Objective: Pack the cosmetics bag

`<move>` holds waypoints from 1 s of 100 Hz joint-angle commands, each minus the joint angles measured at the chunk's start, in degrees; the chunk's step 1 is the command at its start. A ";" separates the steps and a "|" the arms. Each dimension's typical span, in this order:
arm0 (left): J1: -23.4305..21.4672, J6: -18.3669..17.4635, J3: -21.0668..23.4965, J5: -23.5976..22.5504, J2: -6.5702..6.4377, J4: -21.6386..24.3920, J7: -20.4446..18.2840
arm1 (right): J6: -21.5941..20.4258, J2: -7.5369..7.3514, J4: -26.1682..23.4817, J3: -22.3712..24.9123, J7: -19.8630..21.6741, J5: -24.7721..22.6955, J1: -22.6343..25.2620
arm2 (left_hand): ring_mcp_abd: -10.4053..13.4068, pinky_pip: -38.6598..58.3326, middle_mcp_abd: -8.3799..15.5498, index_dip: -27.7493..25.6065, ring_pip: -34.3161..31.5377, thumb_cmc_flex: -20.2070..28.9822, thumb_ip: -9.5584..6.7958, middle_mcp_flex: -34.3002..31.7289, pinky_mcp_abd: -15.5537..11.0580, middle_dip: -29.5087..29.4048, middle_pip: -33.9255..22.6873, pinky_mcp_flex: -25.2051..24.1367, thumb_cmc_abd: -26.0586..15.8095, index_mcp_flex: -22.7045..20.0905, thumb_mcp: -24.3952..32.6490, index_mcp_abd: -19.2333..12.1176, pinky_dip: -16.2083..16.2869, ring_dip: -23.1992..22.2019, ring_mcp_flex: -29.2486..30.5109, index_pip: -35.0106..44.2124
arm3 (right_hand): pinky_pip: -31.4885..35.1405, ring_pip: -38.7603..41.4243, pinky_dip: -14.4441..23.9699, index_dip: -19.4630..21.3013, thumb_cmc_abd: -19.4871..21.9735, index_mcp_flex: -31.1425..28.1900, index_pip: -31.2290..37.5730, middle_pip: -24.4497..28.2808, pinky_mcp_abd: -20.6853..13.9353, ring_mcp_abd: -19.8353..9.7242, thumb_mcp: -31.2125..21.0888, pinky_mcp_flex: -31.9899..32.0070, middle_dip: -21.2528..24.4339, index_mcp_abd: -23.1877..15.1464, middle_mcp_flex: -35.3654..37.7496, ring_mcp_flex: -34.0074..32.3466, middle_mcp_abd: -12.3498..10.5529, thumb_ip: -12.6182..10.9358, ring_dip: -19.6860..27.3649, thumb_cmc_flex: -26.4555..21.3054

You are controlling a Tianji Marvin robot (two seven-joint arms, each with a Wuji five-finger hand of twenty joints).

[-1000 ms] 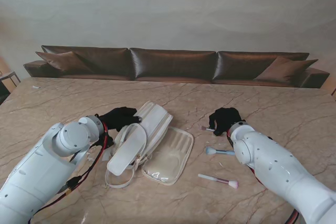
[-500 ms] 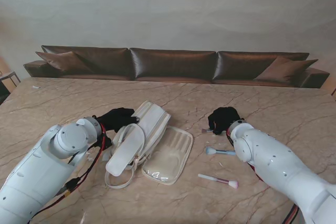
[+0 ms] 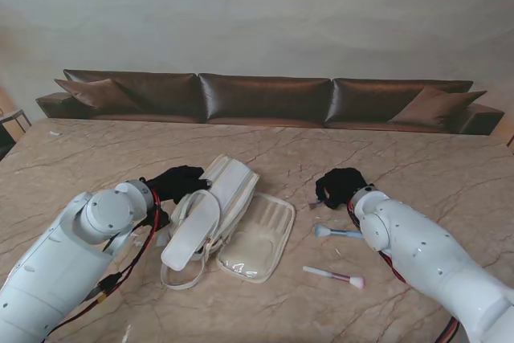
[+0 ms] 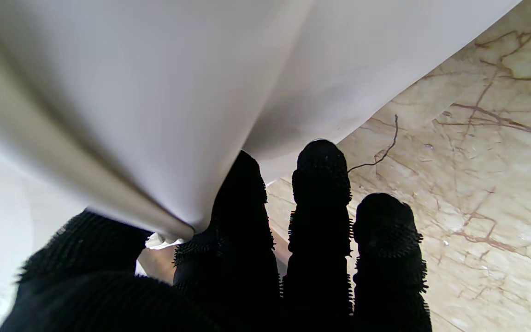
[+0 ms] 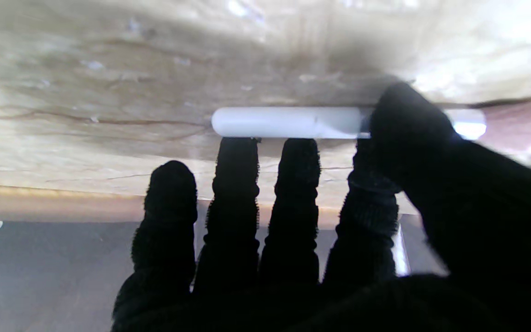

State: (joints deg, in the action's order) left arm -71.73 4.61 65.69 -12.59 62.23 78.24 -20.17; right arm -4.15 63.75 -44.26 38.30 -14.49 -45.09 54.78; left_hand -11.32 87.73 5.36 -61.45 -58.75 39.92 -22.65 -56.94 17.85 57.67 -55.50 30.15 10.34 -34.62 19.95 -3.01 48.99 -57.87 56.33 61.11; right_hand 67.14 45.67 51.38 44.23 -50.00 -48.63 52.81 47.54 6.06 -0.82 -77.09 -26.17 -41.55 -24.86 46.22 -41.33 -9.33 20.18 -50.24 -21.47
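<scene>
White fabric of the bag (image 3: 215, 210), lying open mid-table, is pinched between my left hand's (image 3: 175, 181) thumb and fingers (image 4: 242, 216). My right hand (image 3: 340, 184) closes its thumb and fingertips (image 5: 235, 161) on a white-handled brush (image 5: 288, 122) lying on the marble table (image 3: 96, 158).

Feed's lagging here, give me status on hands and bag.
Left hand pinching bag edge. Right hand fingers on a brush, grip unconfirmed. Two brushes loose on table.
</scene>
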 commanded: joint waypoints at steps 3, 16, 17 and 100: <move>-0.32 0.29 0.27 0.28 0.12 0.58 -0.08 | -0.56 -0.32 -1.54 1.20 0.80 -0.47 2.34 | -0.10 0.26 8.44 -0.75 0.12 6.40 -2.71 0.77 0.22 0.76 0.00 -0.30 -6.34 -0.54 6.43 -11.97 1.05 -0.58 -0.61 4.25 | 0.65 0.03 0.74 1.07 5.50 -2.66 1.26 0.51 -0.87 -0.92 -2.20 0.80 -0.84 -3.14 1.75 0.42 -0.96 -4.33 0.13 -2.01; -0.34 0.47 0.28 0.46 0.12 0.52 -0.18 | -1.72 -0.79 -4.37 4.15 1.35 -1.60 4.15 | -0.21 0.21 8.39 -0.73 0.12 6.39 -2.70 0.79 0.23 0.76 0.00 -0.35 -6.32 -0.58 6.48 -11.87 1.08 -0.57 -0.67 4.28 | 0.75 0.26 0.96 1.20 5.92 -2.60 1.02 0.54 -0.88 -0.96 -1.79 0.70 -0.87 -2.93 2.13 0.07 -1.00 -4.23 0.02 -1.93; -0.33 0.49 0.28 0.47 0.12 0.52 -0.19 | -1.82 -0.82 -4.56 4.37 1.38 -1.66 4.27 | -0.18 0.21 8.40 -0.73 0.12 6.35 -2.69 0.80 0.23 0.75 0.01 -0.35 -6.32 -0.58 6.46 -11.87 1.08 -0.57 -0.67 4.28 | 0.75 0.27 0.97 1.20 5.93 -2.63 0.99 0.54 -0.90 -0.94 -1.77 0.67 -0.87 -2.98 2.17 0.02 -1.00 -4.23 0.01 -1.91; 0.33 1.13 0.17 0.55 -0.02 0.18 -1.07 | -11.36 -0.54 -23.25 15.12 6.20 1.09 14.54 | -0.26 0.10 8.39 -0.56 0.15 6.35 -2.57 0.82 0.41 0.68 0.10 -0.40 -6.24 -0.41 6.56 -11.79 1.24 -0.50 -0.72 4.16 | 1.89 0.58 2.78 0.60 5.90 -3.24 0.76 -0.12 0.07 0.32 -1.57 -0.38 -1.64 -1.05 4.20 -1.70 0.04 -4.07 -0.99 -2.52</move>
State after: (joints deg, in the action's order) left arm -71.62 5.45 65.87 -12.28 62.14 78.16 -20.83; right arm -14.89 62.50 -65.97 54.19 -8.26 -43.81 68.70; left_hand -11.33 87.68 5.57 -61.41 -58.75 39.92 -22.65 -56.54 17.90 57.68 -55.49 30.14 10.33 -34.46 19.95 -3.18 49.06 -57.87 56.31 61.11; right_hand 68.02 45.66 52.89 43.47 -48.22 -48.73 50.55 47.41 6.11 -0.68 -77.09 -26.35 -42.37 -24.04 48.96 -42.06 -9.24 20.00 -50.68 -21.55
